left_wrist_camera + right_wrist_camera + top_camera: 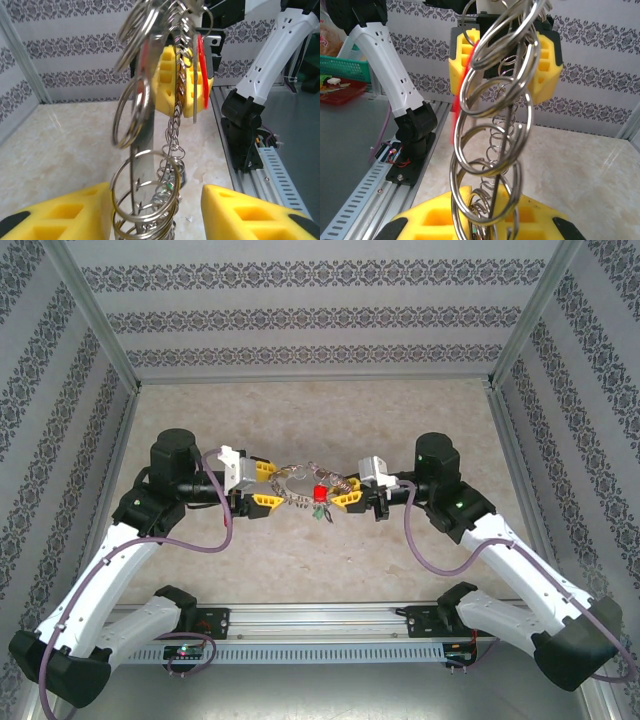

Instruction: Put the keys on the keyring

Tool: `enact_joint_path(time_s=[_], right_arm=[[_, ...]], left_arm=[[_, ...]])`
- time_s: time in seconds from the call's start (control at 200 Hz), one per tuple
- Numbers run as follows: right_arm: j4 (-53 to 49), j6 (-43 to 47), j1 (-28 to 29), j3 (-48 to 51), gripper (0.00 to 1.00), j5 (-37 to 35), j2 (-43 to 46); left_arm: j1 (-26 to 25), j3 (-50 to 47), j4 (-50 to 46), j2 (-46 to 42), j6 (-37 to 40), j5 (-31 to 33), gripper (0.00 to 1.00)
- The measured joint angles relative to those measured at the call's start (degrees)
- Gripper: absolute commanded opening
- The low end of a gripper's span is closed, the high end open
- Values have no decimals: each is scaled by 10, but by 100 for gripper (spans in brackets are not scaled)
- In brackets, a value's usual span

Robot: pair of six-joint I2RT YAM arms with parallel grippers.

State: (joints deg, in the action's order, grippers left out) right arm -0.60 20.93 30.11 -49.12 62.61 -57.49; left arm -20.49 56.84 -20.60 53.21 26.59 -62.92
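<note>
Looking down from the top camera, we see two white-and-black arms meeting over a pale, marble-patterned table (300, 580). Strung between them is the keyring (297, 483), a silvery-grey hoop with a bumpy rim. The left gripper (264, 485) has its yellow fingers spread around the ring's left end. The right gripper (349, 493) has its fingers drawn in on the right end. The keys (320, 492) show as a bright red speck just beside the right gripper, with a green and a dark one just below it.

From the left wrist camera, we meet the keyring (145, 200) edge-on, up in the air above the table. Its rim proves to be many thin, overlapping wire loops, with a fine twisted strand among them. The left gripper's blocky yellow fingers (65, 215) stand wide apart with a gap on the right side, so we judge it is not clamping. Near the far end a flat red key head (201, 75) hangs edge-on, very thin.

From the right wrist camera, the right gripper (487, 220) pinches the ring's lowest loops between its two yellow fingers. The polished loops climb toward the left gripper (505, 62), and a red sliver of the keys (455, 117) peeks from behind them. We cannot tell whether the keys are already threaded on.

We judge the ring light, hard and slippery, with loose loops apt to swing, so a firm pinch across the rim suits it. The keys look featherlight and easy to drop; the flat red head is the place to grip.
</note>
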Motion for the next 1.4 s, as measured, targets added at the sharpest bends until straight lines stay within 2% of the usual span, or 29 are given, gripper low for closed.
enact_joint_path(time_s=[0.3,0.435,0.485,0.605,0.694,0.719,1.024,1.219,1.399], right_arm=[[20,-26,0,0,0,14,-19],[28,-30,0,0,4,16,-23],[28,-30,0,0,9,15,-24],[28,-27,0,0,13,5,-26],[21,-21,0,0,32,-11,-30],[22,-17,0,1,35,-17,-31],[21,5,0,43,39,-106,-54],[-2,25,0,45,54,-134,-58],[-53,43,6,33,56,-181,-48]], left_arm=[[3,-4,6,-10,2,2,17],[3,-6,9,-12,2,6,1],[3,-6,9,-12,2,12,0],[3,-6,9,-12,4,32,0],[3,-6,2,-12,7,52,0],[3,-6,-2,-12,9,57,0],[3,-4,-65,-2,35,140,0],[3,-1,-81,4,50,156,0],[3,2,-119,16,89,183,0]])
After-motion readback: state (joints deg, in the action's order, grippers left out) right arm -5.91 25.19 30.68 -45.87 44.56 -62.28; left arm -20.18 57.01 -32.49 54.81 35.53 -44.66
